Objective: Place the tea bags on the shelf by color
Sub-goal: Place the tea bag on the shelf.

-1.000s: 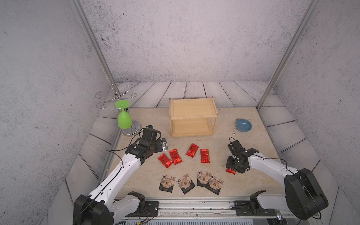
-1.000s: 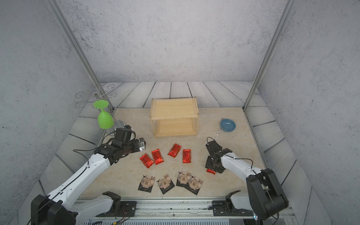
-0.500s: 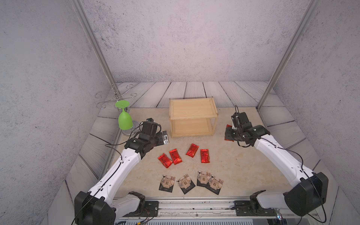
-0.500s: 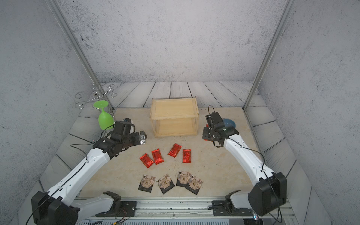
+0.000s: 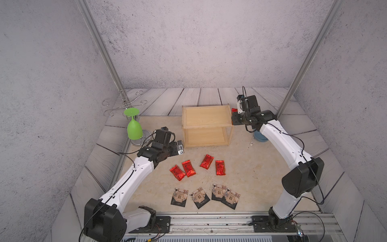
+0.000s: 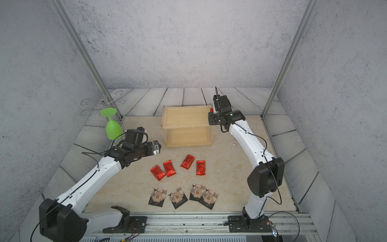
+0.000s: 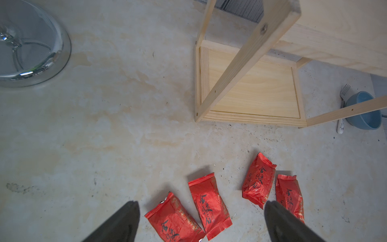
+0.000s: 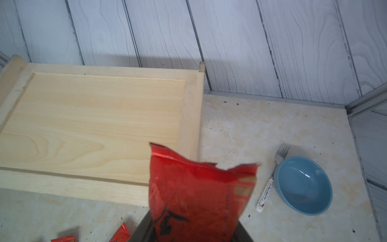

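Sachet at shelf: the right gripper (image 5: 236, 113) is clamped on one red foil sachet (image 8: 199, 192), raised at the right end of the wooden shelf (image 5: 206, 117).

In the right wrist view the held sachet's free end overlaps the right rim of the top board; whether it touches the wood cannot be told. The left gripper (image 7: 202, 204) hangs with its jaws wide apart and nothing between them, above the tabletop (image 5: 251, 167) in front of the shelf's left end. Four red sachets (image 5: 188, 168) lie in a loose row on the tabletop in front of the shelf. Four black packets (image 5: 199, 197) lie in a row nearer the arm bases, the two rightmost overlapping. A blue bowl (image 8: 303, 186) with a fork (image 8: 280, 155) beside it sits right of the shelf.
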